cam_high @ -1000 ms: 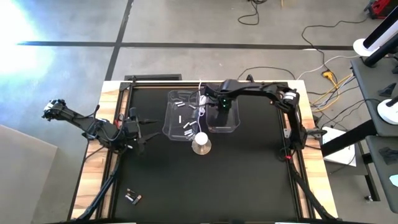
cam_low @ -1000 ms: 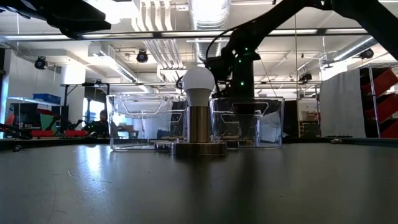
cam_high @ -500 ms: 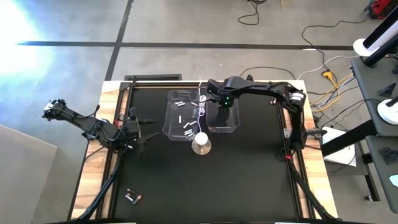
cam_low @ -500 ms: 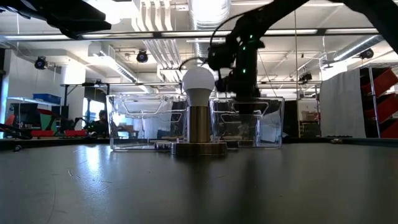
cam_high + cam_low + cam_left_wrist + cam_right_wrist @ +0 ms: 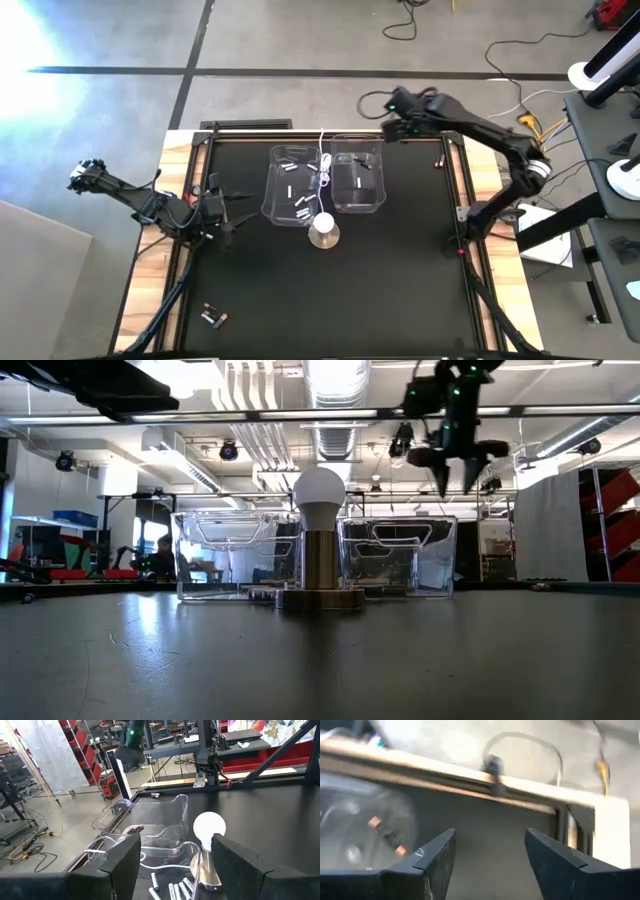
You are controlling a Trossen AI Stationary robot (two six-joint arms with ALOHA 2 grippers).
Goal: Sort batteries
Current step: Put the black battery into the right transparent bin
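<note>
Two clear bins stand side by side at the table's far middle. The left bin (image 5: 272,190) holds several silvery-white batteries (image 5: 300,205). The right bin (image 5: 382,188) holds dark batteries with reddish marks (image 5: 361,166). Three more batteries (image 5: 212,318) lie on the table at the near left. My right gripper (image 5: 455,485) hangs open and empty, high above the right bin's far right corner, fingers pointing down. My left gripper (image 5: 238,213) waits open left of the bins, pointing level at them.
A lamp with a white bulb (image 5: 323,225) on a round metal base (image 5: 320,598) stands just in front of the two bins. Its white cable (image 5: 323,160) runs back between them. Wooden edges and a dark frame (image 5: 462,180) border the black tabletop.
My right gripper has risen out of the right bin and swung up toward the table's far right corner, rolling as it went. It now hangs well above the bin rim, fingers apart. The bins and lamp have stayed put.
</note>
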